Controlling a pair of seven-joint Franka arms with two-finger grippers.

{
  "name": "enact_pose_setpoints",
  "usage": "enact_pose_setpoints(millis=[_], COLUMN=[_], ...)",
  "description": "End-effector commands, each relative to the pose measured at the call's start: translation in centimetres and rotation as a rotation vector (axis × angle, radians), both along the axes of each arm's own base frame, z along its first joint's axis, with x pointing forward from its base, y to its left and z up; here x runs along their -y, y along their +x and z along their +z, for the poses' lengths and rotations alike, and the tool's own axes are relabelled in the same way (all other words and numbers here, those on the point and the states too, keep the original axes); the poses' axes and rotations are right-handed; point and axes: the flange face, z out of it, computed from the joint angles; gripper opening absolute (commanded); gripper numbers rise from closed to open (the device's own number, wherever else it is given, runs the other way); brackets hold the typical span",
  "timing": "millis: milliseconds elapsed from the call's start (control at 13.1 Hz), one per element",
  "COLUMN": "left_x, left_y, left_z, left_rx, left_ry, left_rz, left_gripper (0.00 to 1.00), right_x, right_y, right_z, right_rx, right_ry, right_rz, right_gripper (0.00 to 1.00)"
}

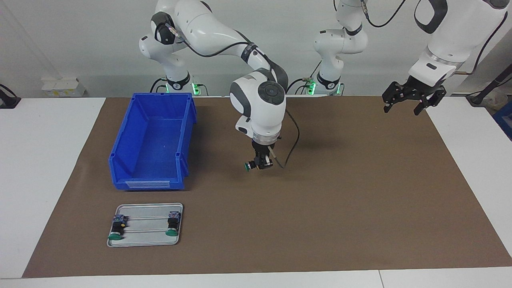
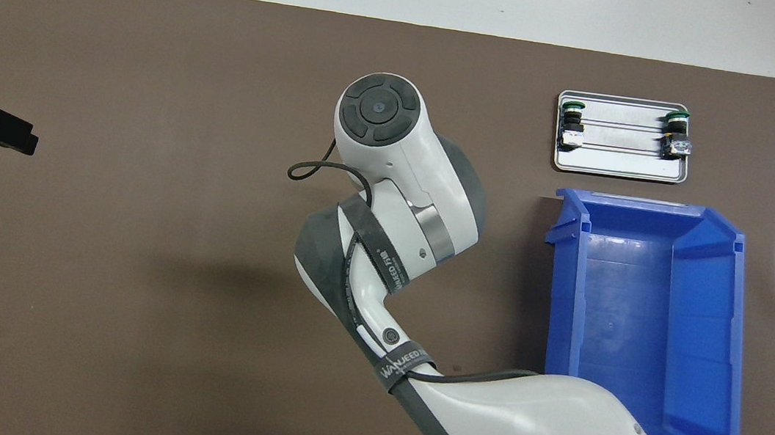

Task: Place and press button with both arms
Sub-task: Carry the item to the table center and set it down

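A button (image 1: 251, 165) with a green cap and black body hangs sideways a little above the brown mat, and my right gripper (image 1: 261, 163) is shut on it. It is over the mat's middle, off the blue bin's side toward the left arm's end. In the overhead view the right arm's wrist hides both gripper and button. Two more buttons (image 1: 117, 229) (image 1: 173, 225) lie on a metal tray (image 1: 147, 206), also seen from above as the tray (image 2: 619, 170). My left gripper (image 1: 403, 108) waits open and empty, raised over the middle of the mat's edge at the left arm's end; its tip (image 2: 6, 130) shows from above.
A blue bin (image 1: 120, 160), empty, stands on the mat toward the right arm's end, nearer to the robots than the tray; the bin (image 2: 741, 349) shows from above too. The brown mat (image 1: 360, 208) covers most of the white table.
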Motion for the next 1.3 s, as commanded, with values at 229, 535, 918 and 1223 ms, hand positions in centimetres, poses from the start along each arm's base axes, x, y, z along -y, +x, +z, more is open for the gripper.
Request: enact_pose_setpoints(millis=[229, 535, 918, 1223], left_x=[-0.3, -0.3, -0.2, -0.3], left_y=[-0.4, -0.4, -0.4, -0.4], left_z=[0.4, 0.4, 0.4, 0.4], left_rx=[0.0, 0.0, 0.002, 0.002], left_ry=[0.015, 0.015, 0.015, 0.015], left_rz=[-0.006, -0.007, -0.009, -0.007], left_gripper=[1.0, 1.0, 1.0, 1.0], right_x=[-2.5, -1.5, -1.1, 0.0], right_y=[0.4, 0.0, 0.0, 0.6], right_z=[-2.5, -5.0, -6.5, -5.4], right_rx=[0.038, 0.015, 0.023, -0.018], right_ry=[0.042, 0.049, 0.057, 0.005], right_rz=[-0.166, -0.206, -0.215, -0.217], right_gripper=[0.05, 0.25, 0.71, 0.79])
